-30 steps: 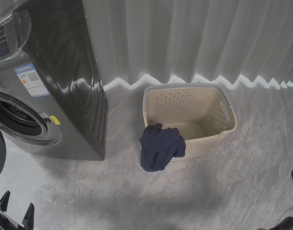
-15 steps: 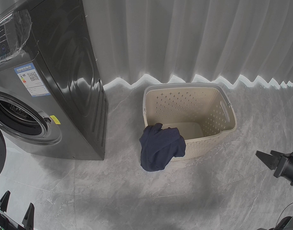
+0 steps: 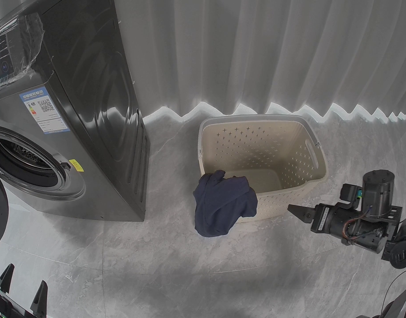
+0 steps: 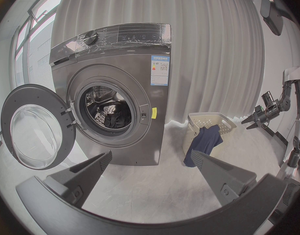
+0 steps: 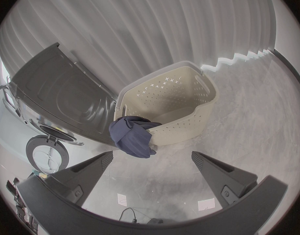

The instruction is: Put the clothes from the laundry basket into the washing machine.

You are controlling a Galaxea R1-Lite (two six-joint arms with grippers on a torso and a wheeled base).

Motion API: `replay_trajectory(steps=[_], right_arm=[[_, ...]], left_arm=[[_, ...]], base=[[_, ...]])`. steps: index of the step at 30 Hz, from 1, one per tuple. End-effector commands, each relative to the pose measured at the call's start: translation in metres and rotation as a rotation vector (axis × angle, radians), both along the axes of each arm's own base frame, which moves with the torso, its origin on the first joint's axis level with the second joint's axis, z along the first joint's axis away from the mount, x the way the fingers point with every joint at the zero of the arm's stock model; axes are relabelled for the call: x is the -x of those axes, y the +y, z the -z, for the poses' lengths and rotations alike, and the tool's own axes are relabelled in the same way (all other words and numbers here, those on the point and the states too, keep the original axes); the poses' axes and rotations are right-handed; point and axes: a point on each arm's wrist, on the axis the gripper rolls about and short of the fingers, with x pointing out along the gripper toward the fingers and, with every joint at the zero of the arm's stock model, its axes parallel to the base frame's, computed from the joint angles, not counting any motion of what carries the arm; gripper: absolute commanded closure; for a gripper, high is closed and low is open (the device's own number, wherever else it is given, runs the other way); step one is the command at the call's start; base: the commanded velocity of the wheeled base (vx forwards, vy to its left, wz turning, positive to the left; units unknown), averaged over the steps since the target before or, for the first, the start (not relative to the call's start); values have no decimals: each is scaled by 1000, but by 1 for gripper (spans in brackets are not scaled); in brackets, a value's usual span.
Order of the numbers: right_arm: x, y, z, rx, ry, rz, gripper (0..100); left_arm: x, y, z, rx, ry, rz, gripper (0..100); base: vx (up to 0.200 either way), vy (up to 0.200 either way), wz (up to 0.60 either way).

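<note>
Garment (image 3: 224, 204) is hanging over the rim of the basket (image 3: 256, 118) at the corner nearest the robot and on the washer (image 3: 92, 89) side. Part of it is lying inside the rim, and most is drooping down the outer wall toward the floor, so its long axis is running from rim to floor. The rest of the basket is looking bare. Right gripper (image 3: 295, 209) is sitting off the basket's other near corner, close to the front wall, with its fingers spread wide and holding nothing. It is pointing roughly along that wall, so the garment is lying ahead of it, across the width of the basket. Left gripper (image 3: 26, 277) is sitting well apart from the basket, on the washer side and nearer the robot, fingers likewise spread and empty. Judging the right arm nearer, and a grasp at the bunched cloth on the rim likelier to hold than one at the hanging tail. Washer door (image 4: 35, 128) is standing open beyond the basket's washer side, with dark cloth showing in the drum (image 4: 105, 110).
</note>
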Motion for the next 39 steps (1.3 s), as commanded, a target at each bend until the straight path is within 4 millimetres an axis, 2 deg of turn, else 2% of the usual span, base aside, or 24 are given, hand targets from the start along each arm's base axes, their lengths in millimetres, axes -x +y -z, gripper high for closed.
replay_trajectory(steps=[1, 5, 11, 16, 24, 29, 34, 39], right_arm=[[-24, 22, 21, 39, 59, 1, 0], [-28, 39, 19, 34, 41, -48, 0], [-49, 59, 35, 41, 37, -60, 0], [-55, 70, 48, 49, 28, -82, 0], [-56, 87, 54, 49, 32, -120, 0], [-61, 99, 69, 40, 40, -138, 0], [-77, 110, 90, 27, 5, -137, 0], [-89, 119, 101, 25, 3, -142, 0]], left_arm=[[-1, 0, 5, 0, 10, 0, 0], [-1, 0, 5, 2, 11, 1, 0], [-1, 0, 5, 2, 11, 1, 0], [-1, 0, 5, 2, 11, 1, 0], [-1, 0, 5, 2, 11, 1, 0], [-1, 0, 5, 0, 11, 1, 0], [-1, 0, 5, 2, 11, 1, 0], [-1, 0, 5, 3, 11, 1, 0]], base=[[0, 0, 0], [0, 0, 0], [0, 0, 0], [0, 0, 0], [0, 0, 0], [0, 0, 0], [0, 0, 0], [0, 0, 0]])
